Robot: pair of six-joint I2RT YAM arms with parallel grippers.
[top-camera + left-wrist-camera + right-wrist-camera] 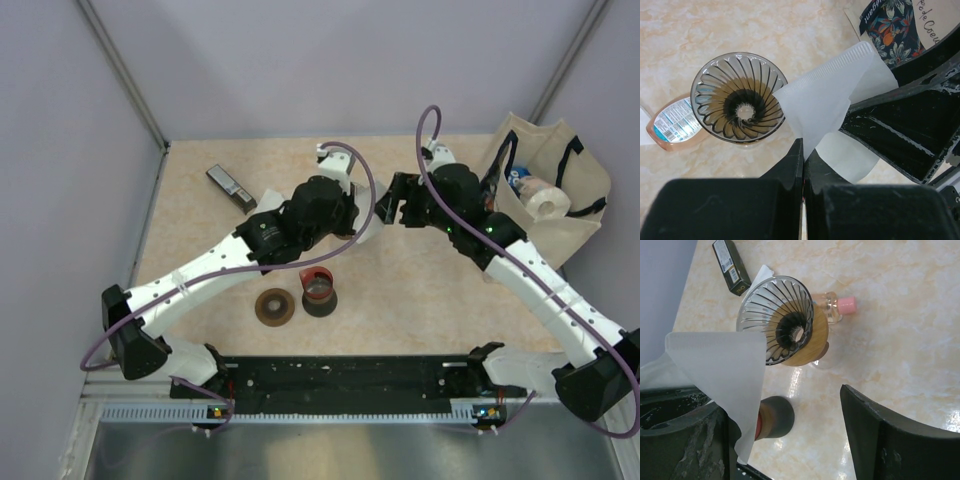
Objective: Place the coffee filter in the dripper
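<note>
The left jaws are pressed shut on the lower edge of the white coffee filter (832, 100), which fans out ahead of their tips. The ribbed glass dripper (740, 97) stands mouth-up on the table (805, 30) just ahead and to the left of those tips. The filter's corner overlaps its rim in the left wrist view, though contact cannot be told. The right jaws gape wide and grip nothing: the filter lies against one finger (680, 440), while the other finger (890, 440) stands well apart from it. From the right jaws the dripper sits straight ahead, with a pink-capped bottle (840, 305) lying just behind it and a dark box (731, 266) further off.
</note>
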